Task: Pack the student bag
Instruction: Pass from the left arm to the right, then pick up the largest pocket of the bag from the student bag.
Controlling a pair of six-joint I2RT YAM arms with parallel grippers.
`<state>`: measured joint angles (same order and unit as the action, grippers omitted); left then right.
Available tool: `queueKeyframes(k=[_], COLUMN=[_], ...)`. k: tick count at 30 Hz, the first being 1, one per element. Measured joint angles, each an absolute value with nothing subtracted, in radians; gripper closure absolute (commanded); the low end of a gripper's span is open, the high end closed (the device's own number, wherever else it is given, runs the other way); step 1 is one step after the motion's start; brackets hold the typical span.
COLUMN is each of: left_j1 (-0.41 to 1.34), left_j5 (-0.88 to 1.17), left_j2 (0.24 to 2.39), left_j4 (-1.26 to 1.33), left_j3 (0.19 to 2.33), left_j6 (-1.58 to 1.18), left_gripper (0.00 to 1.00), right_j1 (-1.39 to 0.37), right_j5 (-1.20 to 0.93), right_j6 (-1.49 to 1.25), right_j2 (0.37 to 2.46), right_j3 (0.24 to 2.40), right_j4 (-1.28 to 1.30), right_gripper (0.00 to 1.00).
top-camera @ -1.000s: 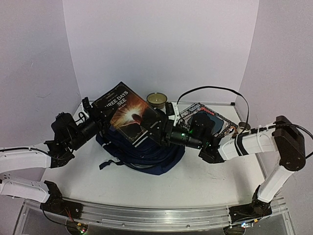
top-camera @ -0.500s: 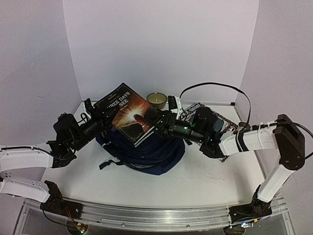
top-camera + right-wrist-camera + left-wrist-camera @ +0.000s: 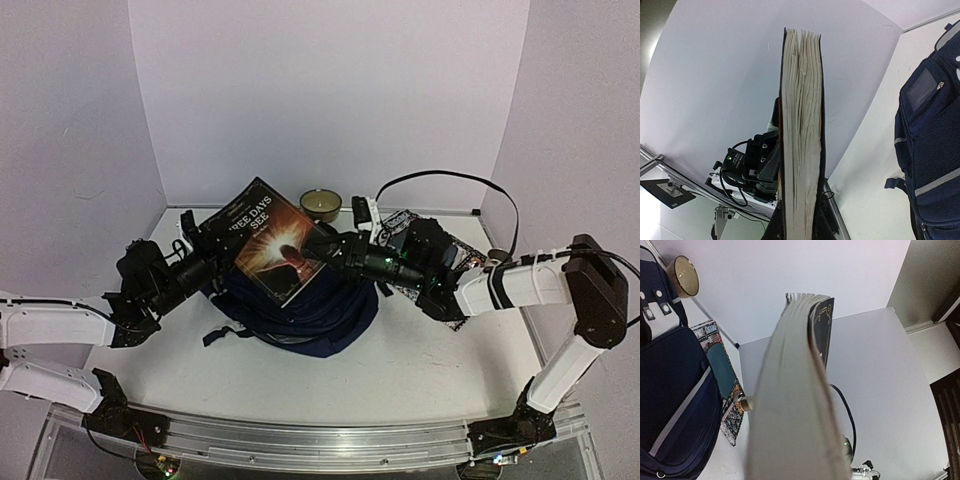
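Mid-tabletop (image 3: 420,370), lying flat: the student bag (image 3: 320,312), navy with a pale diagonal stripe and black straps. Above the bag, lifted and tilted: a paperback book (image 3: 280,250), pinched at two opposite edges and hiding much of the bag's top from the overhead view. On the book's edge over the bag's left side, the left tool (image 3: 218,243), closed narrow on the book. On the opposite edge, the right tool (image 3: 335,255), likewise clamped on the covers. In both wrist views, page block running straight out from the grip. Legible on the dark cover, in white: "REE DAYS" and "SEE", above an orange glow; start of the title unclear. Behind the bag, near the back wall: a small round olive-brown bowl, empty. Right of the bag, flat on the tabletop: a patterned magazine (image 3: 402,222), largely covered by the right arm, print too small to read. Arching above that same side of the bag: a black cable (image 3: 450,180)
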<state>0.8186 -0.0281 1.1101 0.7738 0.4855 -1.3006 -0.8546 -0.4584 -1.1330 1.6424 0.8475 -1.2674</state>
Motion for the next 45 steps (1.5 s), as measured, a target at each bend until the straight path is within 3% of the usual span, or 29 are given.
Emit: queueKeyframes(k=[7,14,27,45], left_j1=[0.819,0.819,0.853,1.127], left_j5=[-0.025,0.016,0.052,-0.349], left_j2=[1.160,1.219,1.451,1.869], left_j4=[0.778,0.628,0.127,-0.399], left_j3=[0.474,0.522,0.881,1.362], left_j6=[-1.207,-1.027,-0.618,-0.339], left_gripper=[0.41,0.24,0.21,0.22], right_j1=[-0.768,-0.652,-0.416,-0.345], right_j5=[-0.496,-0.498,-0.512,-0.479], right_j6=[-1.139,-1.148,-1.148,-0.996], right_j2=[1.586,1.472,1.151,0.892], right_j3=[0.760,0.630,0.435,0.396], right_j4=[-1.241,-1.225,-1.206,-0.749], right_gripper=[1.00,1.00,1.00,1.00])
